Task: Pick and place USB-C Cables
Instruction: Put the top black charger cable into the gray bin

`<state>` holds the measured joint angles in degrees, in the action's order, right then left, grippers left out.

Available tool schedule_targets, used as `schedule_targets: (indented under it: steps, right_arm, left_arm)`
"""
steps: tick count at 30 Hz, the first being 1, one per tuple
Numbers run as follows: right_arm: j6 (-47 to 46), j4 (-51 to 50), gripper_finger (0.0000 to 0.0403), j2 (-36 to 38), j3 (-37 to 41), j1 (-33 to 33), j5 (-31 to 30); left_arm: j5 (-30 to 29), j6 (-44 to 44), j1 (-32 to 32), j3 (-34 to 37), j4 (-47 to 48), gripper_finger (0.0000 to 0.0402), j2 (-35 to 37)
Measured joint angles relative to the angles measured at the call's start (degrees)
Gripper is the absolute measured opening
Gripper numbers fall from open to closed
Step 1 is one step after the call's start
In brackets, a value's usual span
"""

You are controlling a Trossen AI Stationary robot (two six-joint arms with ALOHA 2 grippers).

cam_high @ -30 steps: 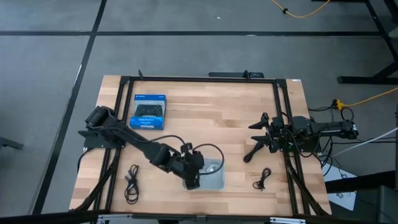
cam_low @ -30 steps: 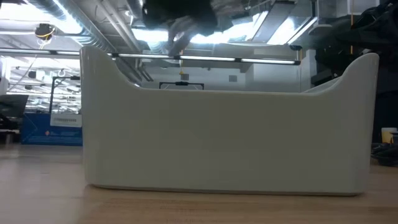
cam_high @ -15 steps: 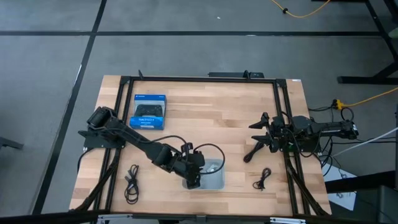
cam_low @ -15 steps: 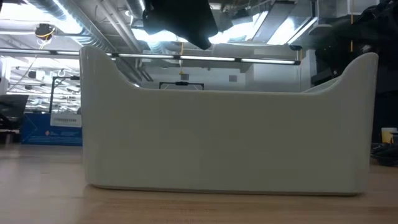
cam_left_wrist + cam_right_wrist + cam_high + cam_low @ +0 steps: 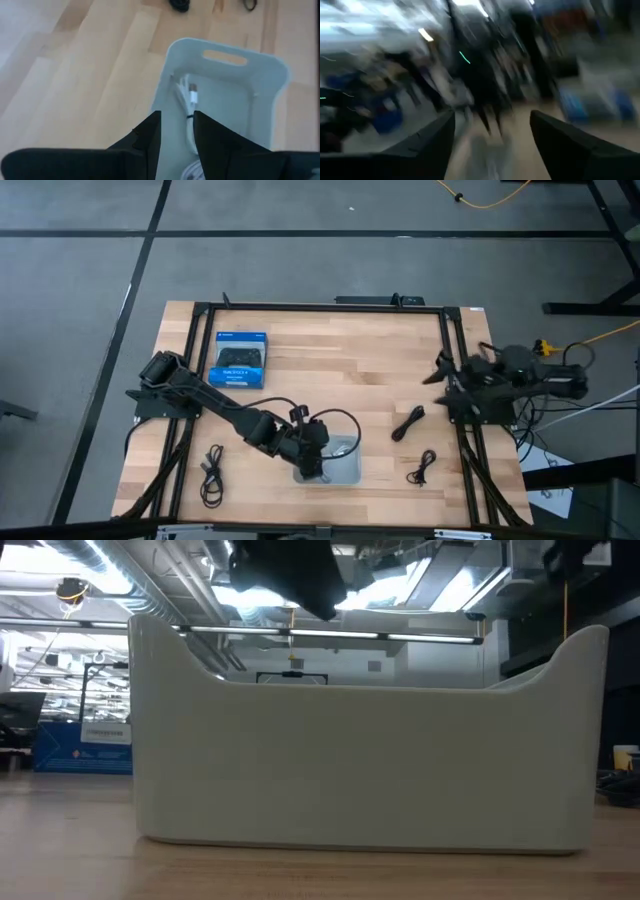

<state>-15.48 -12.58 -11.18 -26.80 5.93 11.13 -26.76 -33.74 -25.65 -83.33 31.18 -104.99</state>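
Observation:
A grey tray [image 5: 352, 476] stands near the table's near edge, and its wall [image 5: 370, 760] fills the low view. A pale silvery-white USB-C cable [image 5: 189, 107] lies coiled on the tray floor [image 5: 343, 449]. My left gripper [image 5: 312, 468] hangs over the tray's left end, fingers a little apart [image 5: 177, 140], with the pale cable below the gap. Black cables lie on the table: one right of the tray [image 5: 408, 423], one nearer the near edge [image 5: 422, 468], one at the near left [image 5: 211, 473]. My right gripper [image 5: 438, 370] is open [image 5: 492, 145] by the right edge.
A blue game-controller box [image 5: 241, 360] lies at the far left of the table. Black frame rails run along the table's edges [image 5: 320, 308]. Bare wood shows in the middle between the box, the tray and the right arm.
My right gripper has drawn back from the black cable right of the tray, toward the table's right edge and somewhat toward the far edge, turning as it went. That cable lies where it was. My left gripper has stayed over the tray.

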Motion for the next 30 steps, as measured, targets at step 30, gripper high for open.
schedule_targets:
  steps: [30]
  right_arm:
    - [-2.2, -31.9, 0.0261, -44.2, -8.2, 11.6, -1.3]
  left_arm:
    - [-7.2, -0.2, 2.4, 0.0, 1.8, 0.0107, 0.0]
